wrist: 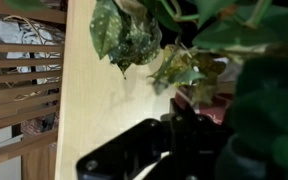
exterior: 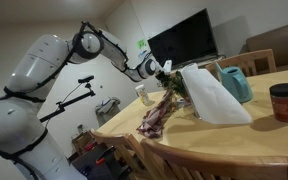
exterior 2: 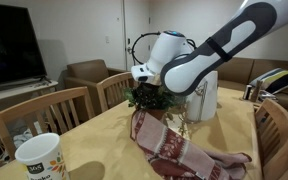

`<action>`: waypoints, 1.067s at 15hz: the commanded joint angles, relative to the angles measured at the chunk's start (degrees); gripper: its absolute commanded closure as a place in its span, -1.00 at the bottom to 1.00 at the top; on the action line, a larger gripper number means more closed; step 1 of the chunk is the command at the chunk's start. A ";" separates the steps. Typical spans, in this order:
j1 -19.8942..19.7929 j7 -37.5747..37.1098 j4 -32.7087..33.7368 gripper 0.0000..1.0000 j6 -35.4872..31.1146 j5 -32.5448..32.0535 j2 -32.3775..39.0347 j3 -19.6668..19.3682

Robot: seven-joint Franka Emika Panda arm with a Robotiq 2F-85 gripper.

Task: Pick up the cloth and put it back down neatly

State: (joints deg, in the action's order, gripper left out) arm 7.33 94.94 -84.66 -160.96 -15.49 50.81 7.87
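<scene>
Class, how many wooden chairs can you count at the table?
3 in an exterior view: near chair and far chair along the table's left side, right chair at the picture's right edge. More may be hidden.

cloth [exterior 2: 179, 150] maroon w/ paler mottled patches; surface [exterior 2: 94, 150] light tan; leaves [wrist: 124, 35] green, pale-speckled; jug [exterior: 234, 83] teal; jar [exterior: 284, 103] red.

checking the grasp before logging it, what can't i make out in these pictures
- gripper: where it meets the cloth is buried in plant leaves, both exterior views
- cloth's near edge: cut off by the bottom of an exterior view
- wrist view: blurred, leaves and the gripper cover most of the cloth
- cup print: too small, exterior view
</scene>
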 commanded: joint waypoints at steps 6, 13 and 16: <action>-0.22 -2.06 3.28 0.12 -0.01 -0.47 2.13 0.83; -2.07 1.77 1.43 -0.90 9.00 2.41 -0.09 8.58; -3.51 4.78 0.19 -1.00 20.35 6.07 -2.64 13.21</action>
State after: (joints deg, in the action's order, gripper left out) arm 5.83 95.68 -82.13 -149.94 -13.29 52.21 17.14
